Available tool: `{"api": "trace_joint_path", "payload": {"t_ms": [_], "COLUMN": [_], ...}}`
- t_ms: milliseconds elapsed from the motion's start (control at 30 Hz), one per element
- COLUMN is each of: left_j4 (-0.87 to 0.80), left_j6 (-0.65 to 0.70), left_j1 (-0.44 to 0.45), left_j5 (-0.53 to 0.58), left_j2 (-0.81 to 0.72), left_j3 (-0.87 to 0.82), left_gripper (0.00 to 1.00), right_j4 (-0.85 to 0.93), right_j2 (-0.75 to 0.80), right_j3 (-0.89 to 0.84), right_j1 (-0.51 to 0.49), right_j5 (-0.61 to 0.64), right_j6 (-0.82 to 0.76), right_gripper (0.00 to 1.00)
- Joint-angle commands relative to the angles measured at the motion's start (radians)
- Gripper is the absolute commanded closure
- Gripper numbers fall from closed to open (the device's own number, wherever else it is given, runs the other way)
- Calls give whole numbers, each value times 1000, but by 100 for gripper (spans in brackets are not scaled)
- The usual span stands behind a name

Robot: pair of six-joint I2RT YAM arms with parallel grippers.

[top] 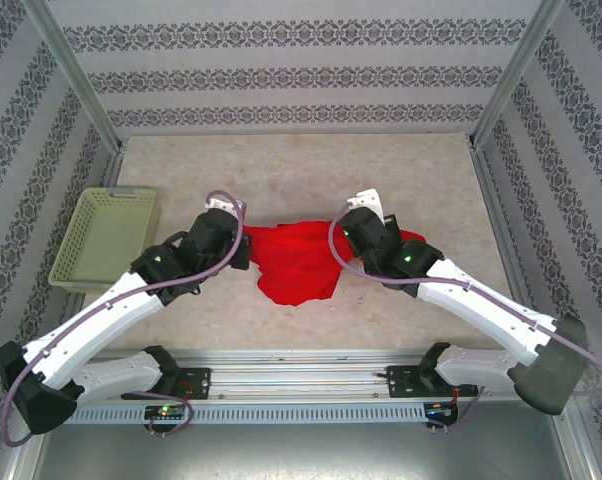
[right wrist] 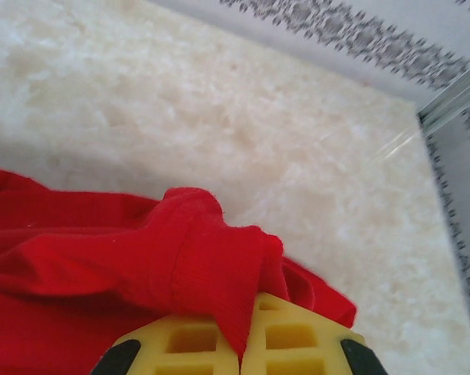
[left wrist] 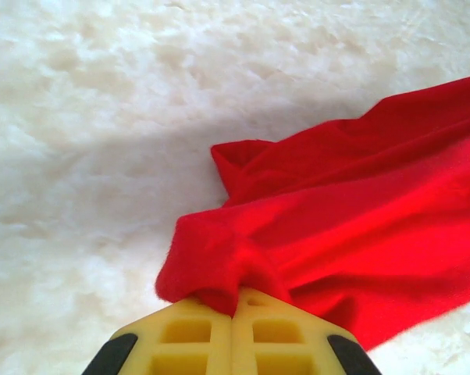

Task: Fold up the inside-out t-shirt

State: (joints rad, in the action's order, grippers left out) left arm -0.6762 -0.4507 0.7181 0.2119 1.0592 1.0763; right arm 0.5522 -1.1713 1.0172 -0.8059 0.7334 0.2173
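Note:
The bright red t-shirt (top: 299, 262) is held up off the table, over its middle, stretched between both arms. My left gripper (left wrist: 236, 306) is shut on a fold at its left end, red cloth (left wrist: 352, 234) spilling out to the right of the yellow fingers (left wrist: 184, 336). My right gripper (right wrist: 243, 348) is shut on a ribbed hem of the shirt (right wrist: 196, 258) at its right end, the cloth draping left. From above, the left gripper (top: 243, 252) and right gripper (top: 353, 248) flank the shirt.
A pale green basket (top: 103, 238) sits at the table's left edge, beside the left arm. The pale marbled tabletop (top: 311, 170) lies open behind the shirt. Patterned walls and metal frame posts (top: 511, 75) enclose the table.

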Motion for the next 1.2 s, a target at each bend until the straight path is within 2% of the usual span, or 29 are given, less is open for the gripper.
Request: {"api": "trace_joint_path", "payload": {"t_ms": [0, 167, 267, 300, 400, 433, 600, 667, 733, 767, 900, 1000, 1067, 1167], "left_j4": [-274, -394, -429, -421, -315, -281, -201, -214, -266, -283, -197, -126, -117, -147], "left_j6": [55, 79, 75, 79, 124, 134, 138, 123, 79, 57, 38, 38, 34, 3], "left_j1": [-5, -6, -12, -12, -3, 15, 44, 44, 40, 26, 4, -4, -24, -66], "left_j5": [108, 175, 168, 127, -126, -177, -173, -72, 103, 151, 199, 279, 316, 296], "left_j2": [26, 117, 192, 220, 273, 290, 292, 277, 277, 270, 114, -8, -35, -5], "left_j3": [86, 145, 154, 152, 116, 107, 68, 64, 74, 77, 48, 23, 15, 11], "left_gripper": [100, 100, 100, 100, 100, 100, 100, 100, 100, 100, 100, 100, 100, 100], "right_j4": [62, 44, 18, 8, -45, -41, -37, -30, -19, -17, -38, -84, -122, -142], "right_j2": [-19, 3, 23, 33, 54, 54, 66, 66, 57, 54, 90, 133, 136, 85], "right_j3": [49, 58, 63, 69, 76, 88, 94, 86, 84, 84, 97, 104, 91, 64], "right_j1": [-26, -45, -46, -45, -42, -33, 19, 33, 39, 39, 41, 43, 46, 51], "right_j5": [173, 231, 236, 226, 204, 205, 113, 70, 45, 39, -21, -136, -217, -291], "right_j6": [-69, -84, -88, -89, -112, -106, -73, -65, -61, -59, -62, -63, -36, 32], "right_gripper": [100, 100, 100, 100, 100, 100, 100, 100, 100, 100, 100, 100, 100, 100]}}
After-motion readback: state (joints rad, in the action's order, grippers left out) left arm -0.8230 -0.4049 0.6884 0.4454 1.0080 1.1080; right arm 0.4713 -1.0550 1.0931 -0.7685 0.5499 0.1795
